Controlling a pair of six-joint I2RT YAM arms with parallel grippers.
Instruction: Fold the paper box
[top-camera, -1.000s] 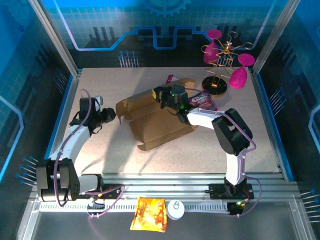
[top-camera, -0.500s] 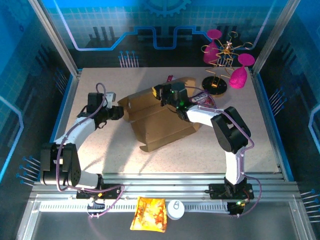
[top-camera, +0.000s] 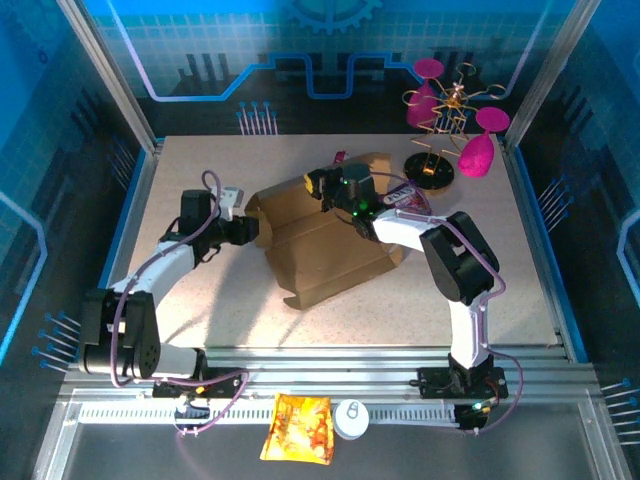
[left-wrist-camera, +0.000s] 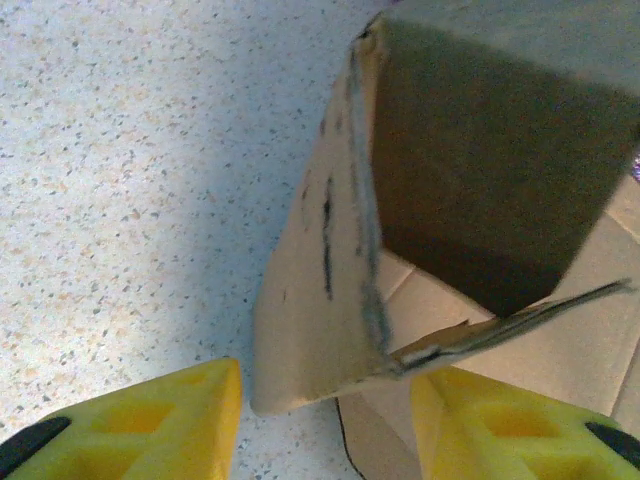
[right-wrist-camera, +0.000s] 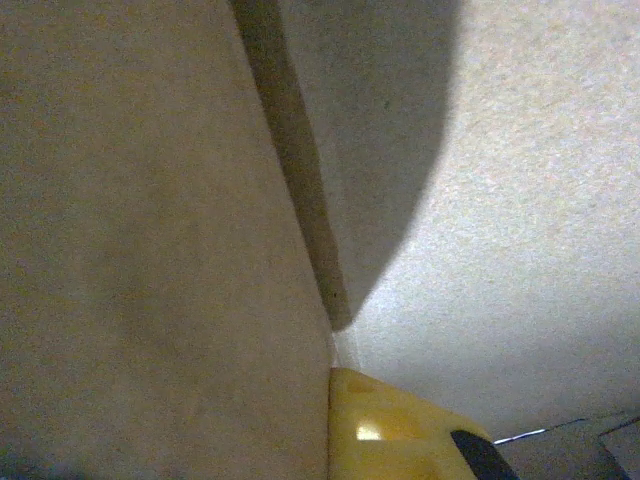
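Observation:
The paper box (top-camera: 330, 245) is a brown creased cardboard sheet lying mid-table with its flaps partly raised. My left gripper (top-camera: 252, 230) is at the box's left end. In the left wrist view its yellow fingers (left-wrist-camera: 150, 425) stand open on either side of a raised flap (left-wrist-camera: 315, 300), with gaps on both sides. My right gripper (top-camera: 323, 189) is at the box's back wall. In the right wrist view one yellow finger (right-wrist-camera: 400, 425) presses flat against the cardboard wall (right-wrist-camera: 150, 250), shut on it.
A small purple snack packet (top-camera: 408, 200) lies just right of the box. A gold stand with magenta cups (top-camera: 445, 130) stands at the back right. An orange-yellow snack bag (top-camera: 298, 428) and a white round object (top-camera: 351, 418) rest on the front rail.
My left gripper has moved right up to the box's left flap and its jaws have widened. The flap now stands more upright. The right gripper kept its hold.

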